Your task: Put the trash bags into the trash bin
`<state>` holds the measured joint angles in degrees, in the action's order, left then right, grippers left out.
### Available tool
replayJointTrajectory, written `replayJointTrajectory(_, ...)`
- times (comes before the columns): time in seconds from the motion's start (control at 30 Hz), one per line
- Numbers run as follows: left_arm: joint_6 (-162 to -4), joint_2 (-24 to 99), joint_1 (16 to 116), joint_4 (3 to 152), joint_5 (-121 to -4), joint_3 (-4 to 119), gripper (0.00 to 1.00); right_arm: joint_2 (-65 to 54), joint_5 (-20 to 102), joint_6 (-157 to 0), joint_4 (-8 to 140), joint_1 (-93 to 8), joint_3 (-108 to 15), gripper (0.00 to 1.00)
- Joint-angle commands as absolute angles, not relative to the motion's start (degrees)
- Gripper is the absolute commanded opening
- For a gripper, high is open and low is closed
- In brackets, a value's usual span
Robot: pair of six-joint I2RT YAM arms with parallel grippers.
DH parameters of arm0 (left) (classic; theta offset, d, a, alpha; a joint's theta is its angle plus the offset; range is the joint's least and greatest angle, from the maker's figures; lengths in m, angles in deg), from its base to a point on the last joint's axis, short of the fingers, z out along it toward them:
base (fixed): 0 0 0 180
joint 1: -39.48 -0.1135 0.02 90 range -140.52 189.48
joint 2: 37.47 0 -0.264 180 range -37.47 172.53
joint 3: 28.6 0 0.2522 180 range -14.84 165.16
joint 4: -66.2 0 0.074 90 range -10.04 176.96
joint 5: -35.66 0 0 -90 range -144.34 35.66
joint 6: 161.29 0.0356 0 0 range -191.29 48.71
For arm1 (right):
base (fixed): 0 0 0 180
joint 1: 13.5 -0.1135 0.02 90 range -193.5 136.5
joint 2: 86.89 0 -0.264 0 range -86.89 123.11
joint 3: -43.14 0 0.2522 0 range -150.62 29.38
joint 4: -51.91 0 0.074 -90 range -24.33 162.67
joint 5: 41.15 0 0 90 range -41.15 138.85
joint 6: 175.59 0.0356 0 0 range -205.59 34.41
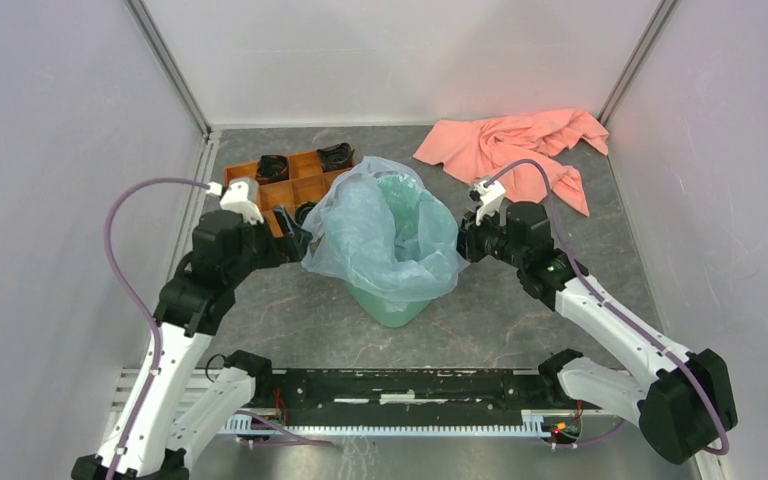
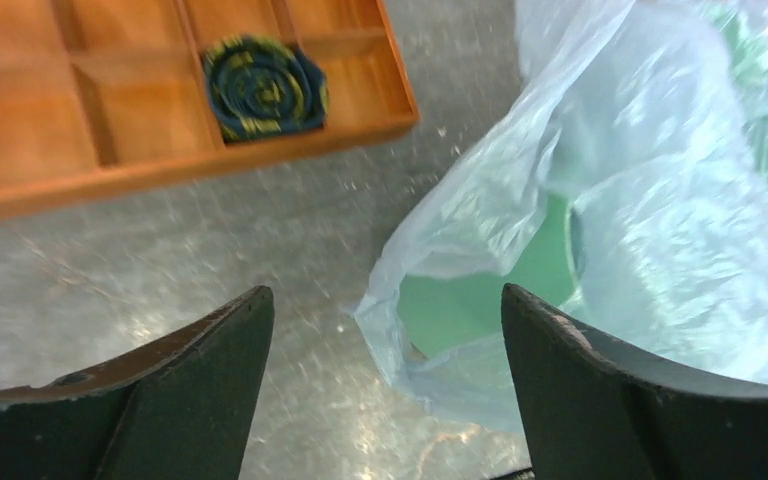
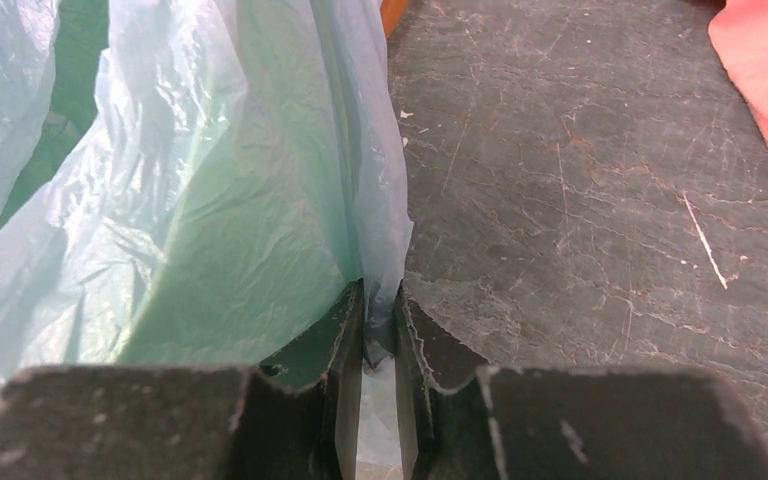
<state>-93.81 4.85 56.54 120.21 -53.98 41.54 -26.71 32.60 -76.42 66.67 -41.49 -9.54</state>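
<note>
The pale blue trash bag (image 1: 385, 235) is draped over and into the mint-green trash bin (image 1: 392, 303), which stands at the table's middle. My right gripper (image 1: 465, 240) is shut on the bag's right edge; in the right wrist view (image 3: 380, 320) the film is pinched between the two fingers, beside the bin wall (image 3: 250, 300). My left gripper (image 1: 295, 240) is open and empty at the bag's left side. In the left wrist view (image 2: 385, 320) the bag's edge (image 2: 460, 250) hangs between the spread fingers, over the green bin (image 2: 460, 300).
An orange compartment tray (image 1: 290, 185) with black rolled items stands behind my left gripper; it also shows in the left wrist view (image 2: 160, 170). A salmon-pink cloth (image 1: 520, 145) lies at the back right; its edge shows in the right wrist view (image 3: 765, 90). White walls enclose the table.
</note>
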Motion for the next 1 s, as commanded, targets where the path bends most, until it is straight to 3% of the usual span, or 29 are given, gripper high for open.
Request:
replayJointTrajectory(0.0, -104.56, 3.26, 56.30, 112.24, -60.89, 35.63, 0.83, -25.94, 29.19, -76.50, 64.18, -41.41, -9.47, 0.22)
replayJointTrajectory(0.1, -106.17, 3.05, 56.33, 108.99, -63.46, 32.43, 0.69, -26.07, 28.91, -76.03, 64.00, -41.44, -9.63, 0.22)
replayJointTrajectory(0.3, -103.65, 5.46, 56.33, 104.95, -61.94, 28.85, 0.61, -26.16, 28.90, -74.90, 63.76, -41.41, -9.58, 0.22)
replayJointTrajectory(0.4, -101.97, 8.99, 56.33, 102.36, -60.58, 28.45, 0.40, -26.17, 29.40, -74.65, 63.40, -41.42, -9.17, 0.22)
replayJointTrajectory(0.5, -102.22, 12.24, 56.27, 99.47, -61.11, 26.51, 0.32, -25.75, 31.25, -75.01, 63.12, -41.45, -8.36, 0.22)
replayJointTrajectory(0.67, -104.57, 13.02, 56.35, 97.01, -65.05, 21.36, 0.03, -25.02, 31.58, -74.90, 62.94, -41.46, -6.50, 0.21)
replayJointTrajectory(0.97, -114.30, 8.51, 56.35, 90.12, -71.34, 6.57, 0.02, -24.93, 31.08, -73.90, 62.33, -41.45, -4.36, 0.21)
